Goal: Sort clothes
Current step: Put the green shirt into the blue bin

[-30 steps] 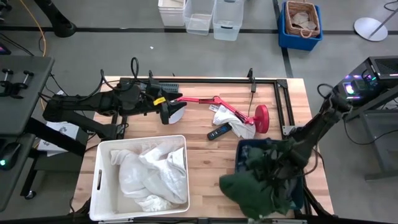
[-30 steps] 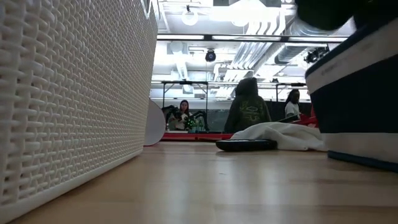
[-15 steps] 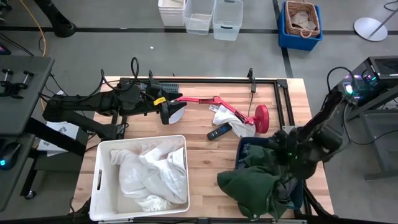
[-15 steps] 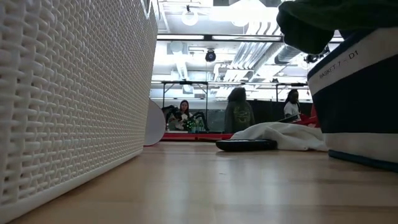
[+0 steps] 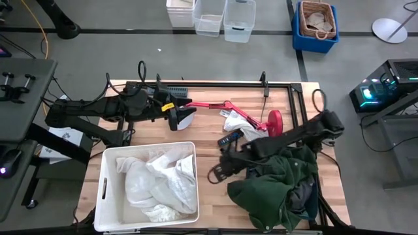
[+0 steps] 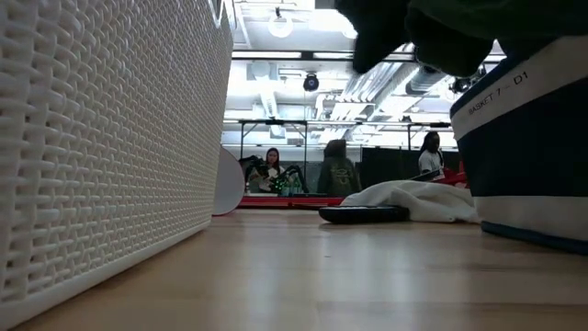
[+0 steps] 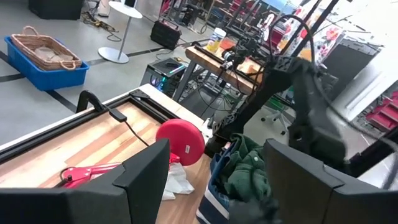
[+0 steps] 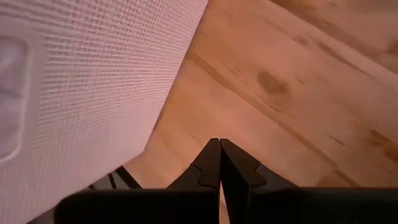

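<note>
A dark green garment (image 5: pixel 264 190) lies draped over the near-left rim of the navy bin (image 5: pixel 251 156), with a dark grey one (image 5: pixel 302 196) beside it in the bin. White clothes (image 5: pixel 160 183) fill the white bin (image 5: pixel 103 189). Another white cloth (image 5: pixel 236 124) lies on the table under the red lamp's arm. My right gripper (image 5: pixel 215 173) (image 8: pixel 219 149) hovers shut over bare wood between the two bins, holding nothing. My left gripper (image 5: pixel 175 120) (image 7: pixel 214 171) waits open and empty, raised at the far left by the lamp's white head (image 5: pixel 185 117).
A red desk lamp (image 5: pixel 274 124) lies across the far part of the table. A black remote (image 5: pixel 230 138) rests beside the white cloth. A black frame (image 5: pixel 287 85) runs along the far edge. Bare wood (image 5: pixel 212 196) shows between the bins.
My right gripper, shut throughout, has come up out of the navy bin and swept quickly toward the table's left, rolling as it went, to the bare wood beside the white bin. The dark green garment has stayed draped over the bin's rim.
</note>
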Robot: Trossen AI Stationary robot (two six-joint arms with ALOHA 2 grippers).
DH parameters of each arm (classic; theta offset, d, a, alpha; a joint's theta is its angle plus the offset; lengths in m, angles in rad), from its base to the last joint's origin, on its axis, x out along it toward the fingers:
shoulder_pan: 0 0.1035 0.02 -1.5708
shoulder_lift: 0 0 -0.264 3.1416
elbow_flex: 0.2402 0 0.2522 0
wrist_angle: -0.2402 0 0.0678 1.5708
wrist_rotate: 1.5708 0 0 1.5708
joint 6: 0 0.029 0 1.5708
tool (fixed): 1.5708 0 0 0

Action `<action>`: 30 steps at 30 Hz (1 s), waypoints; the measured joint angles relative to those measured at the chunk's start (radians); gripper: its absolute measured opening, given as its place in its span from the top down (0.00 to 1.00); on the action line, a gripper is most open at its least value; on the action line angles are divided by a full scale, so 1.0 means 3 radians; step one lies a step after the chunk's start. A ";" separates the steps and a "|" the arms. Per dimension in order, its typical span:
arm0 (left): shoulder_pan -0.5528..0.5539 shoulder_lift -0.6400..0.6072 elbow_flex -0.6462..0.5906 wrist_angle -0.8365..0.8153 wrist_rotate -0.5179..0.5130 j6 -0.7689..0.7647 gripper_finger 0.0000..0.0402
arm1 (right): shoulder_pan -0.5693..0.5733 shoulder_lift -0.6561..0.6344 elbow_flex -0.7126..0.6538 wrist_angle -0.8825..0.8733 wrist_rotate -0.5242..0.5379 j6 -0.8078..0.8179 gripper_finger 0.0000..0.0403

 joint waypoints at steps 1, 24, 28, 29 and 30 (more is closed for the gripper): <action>-0.0002 0.0000 0.0000 0.0000 0.0000 -0.0002 0.39 | -0.0043 0.0071 0.0003 0.0060 -0.0076 -0.0052 1.00; -0.0027 0.0015 0.0003 -0.0201 -0.0039 0.0005 0.39 | 0.0110 0.0595 0.0004 0.1079 -0.1116 -0.0592 1.00; -0.0027 0.0042 0.0003 -0.0201 -0.0039 0.0005 0.39 | 0.0170 0.0591 0.0008 0.1391 -0.1719 -0.0502 1.00; -0.0027 0.0049 0.0003 -0.0206 -0.0039 0.0005 0.39 | 0.0192 0.0590 0.0008 0.1369 -0.1890 -0.0480 1.00; -0.0027 0.0061 0.0003 -0.0200 -0.0039 0.0005 0.39 | 0.0226 0.0588 0.0008 0.1324 -0.2039 -0.0463 1.00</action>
